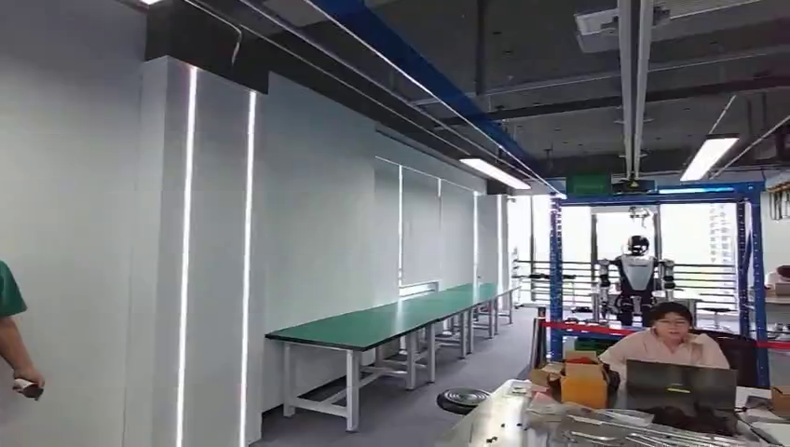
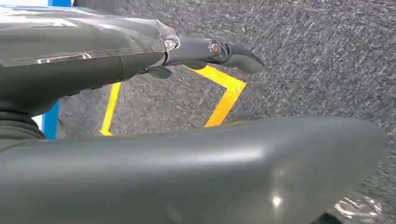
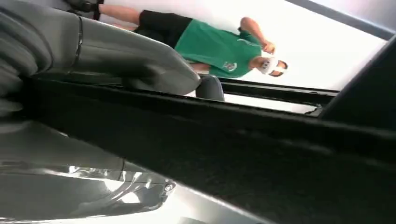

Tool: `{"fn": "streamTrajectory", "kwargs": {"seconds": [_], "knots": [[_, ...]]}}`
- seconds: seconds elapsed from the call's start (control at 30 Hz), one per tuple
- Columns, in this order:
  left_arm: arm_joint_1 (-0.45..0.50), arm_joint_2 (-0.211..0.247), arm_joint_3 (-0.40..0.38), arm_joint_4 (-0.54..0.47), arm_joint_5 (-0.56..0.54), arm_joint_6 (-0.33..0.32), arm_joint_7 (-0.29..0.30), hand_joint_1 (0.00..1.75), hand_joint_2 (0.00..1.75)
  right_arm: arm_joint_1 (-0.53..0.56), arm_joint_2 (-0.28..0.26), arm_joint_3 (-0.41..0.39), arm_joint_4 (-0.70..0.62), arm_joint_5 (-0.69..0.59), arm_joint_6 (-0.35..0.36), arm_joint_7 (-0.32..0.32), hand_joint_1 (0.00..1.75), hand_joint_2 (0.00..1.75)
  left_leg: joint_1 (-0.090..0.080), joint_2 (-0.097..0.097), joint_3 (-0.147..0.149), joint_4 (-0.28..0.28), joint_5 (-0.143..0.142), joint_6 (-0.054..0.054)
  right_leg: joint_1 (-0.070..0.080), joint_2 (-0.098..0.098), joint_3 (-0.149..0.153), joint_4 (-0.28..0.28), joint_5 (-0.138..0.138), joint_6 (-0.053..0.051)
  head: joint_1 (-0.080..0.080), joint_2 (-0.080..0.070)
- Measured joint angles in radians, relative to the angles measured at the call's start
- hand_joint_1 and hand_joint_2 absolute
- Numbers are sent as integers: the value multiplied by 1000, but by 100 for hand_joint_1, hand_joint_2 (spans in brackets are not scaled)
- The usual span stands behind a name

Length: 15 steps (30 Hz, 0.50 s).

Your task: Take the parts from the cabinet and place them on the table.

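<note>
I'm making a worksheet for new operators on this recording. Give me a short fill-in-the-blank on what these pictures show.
1. The long workbenches along the white wall have ____ tops.
2. The person seated behind the laptop wears a ____ top.
3. The tape lines on the grey floor beyond the left hand are ____.
4. The person beyond the right hand wears a ____ shirt.

Missing words: green; pink; yellow; green

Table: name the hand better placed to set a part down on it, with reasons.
Right. The right hand appears to grip a long black part between thumb and fingers, while the left hand hangs empty over the carpeted floor.
</note>
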Motion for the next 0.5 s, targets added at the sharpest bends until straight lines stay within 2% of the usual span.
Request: {"fn": "streamTrajectory", "kwargs": {"seconds": [0.03, 0.07, 0.1, 0.13, 0.17, 0.27, 0.3, 0.33, 0.37, 0.4, 0.43, 0.47, 0.5], "knots": [[0, 0, 0, 0, 0, 0, 0, 0, 175, 0, 0, 0, 0, 0, 0, 0, 175, 175, 1, -1, 14, -48, 42, 1, 0, 12, 2, 1, -2, 0, 0, 0], [-1, 0, 0, 0, 0, 0, 0, 0, 175, 0, 0, 0, 0, 0, 0, 0, 175, 175, 1, -3, 43, -124, 92, 3, -1, 22, 4, 4, -5, 2, 0, 0], [-2, 0, 0, 0, 0, 0, 0, 0, 175, 0, 0, 0, 0, 0, 0, 0, 175, 175, 3, -13, 81, -217, 146, 5, -1, 32, 6, 8, -9, 6, 0, 0], [-1, 0, 0, 0, 0, 0, 0, 0, 175, 0, 0, -1, 1, 0, 0, 0, 175, 175, 7, -51, 103, -270, 159, 9, -2, 39, 4, 14, -14, 10, 0, 0], [-1, 0, 0, 0, 0, 0, 0, 0, 175, -2, 0, -1, 2, 0, 0, 0, 175, 175, 11, -65, 110, -291, 149, 10, 5, 49, -2, 25, -17, 15, 0, 0], [-3, 0, 0, 0, 0, 0, 0, 0, 175, 2, 0, -1, 0, 0, 0, 3, 175, 175, 2, -50, 110, -286, 149, 22, -4, 70, -8, 16, -11, 31, 0, 0], [-6, -2, 0, 0, 0, 0, -1, 0, 175, 1, 0, -1, 0, 0, 0, 3, 175, 175, 11, -40, 112, -292, 153, 28, -3, 74, -9, 20, -17, 36, 0, 0], [-9, 0, 0, 0, 0, -1, -2, 0, 175, 0, 0, -3, -2, 0, 0, 2, 175, 175, 12, -35, 114, -294, 153, 33, 1, 37, -14, 37, -31, 41, 0, 0], [-8, 0, 0, 0, 0, 0, -4, 0, 175, -4, 0, -5, -4, 0, 0, 3, 175, 175, 11, -27, 116, -295, 152, 38, -1, 7, -36, 84, -61, 47, 0, 0], [-6, 0, 0, 0, 0, 0, -5, 0, 175, -5, 0, -6, -3, -1, 0, 3, 175, 175, 10, -17, 117, -295, 151, 39, -5, -12, -75, 167, -102, 53, 0, 0], [-3, 0, 0, 0, 0, 0, -5, 0, 175, -2, 0, -6, -3, -1, 0, 2, 175, 175, 10, -7, 118, -295, 149, 41, -8, -19, -118, 253, -137, 57, 0, 0], [-2, 0, 0, 0, 0, 0, -5, 0, 175, 1, 0, -6, -3, -1, 0, 2, 175, 175, 10, 2, 118, -295, 147, 41, -10, -22, -151, 317, -154, 60, 0, 0], [-2, 0, 0, 0, 0, 0, -5, 0, 175, 2, 0, -7, -2, 0, 0, 3, 175, 175, 10, 11, 120, -295, 145, 40, -12, -23, -164, 334, -146, 62, 0, 0]]}}
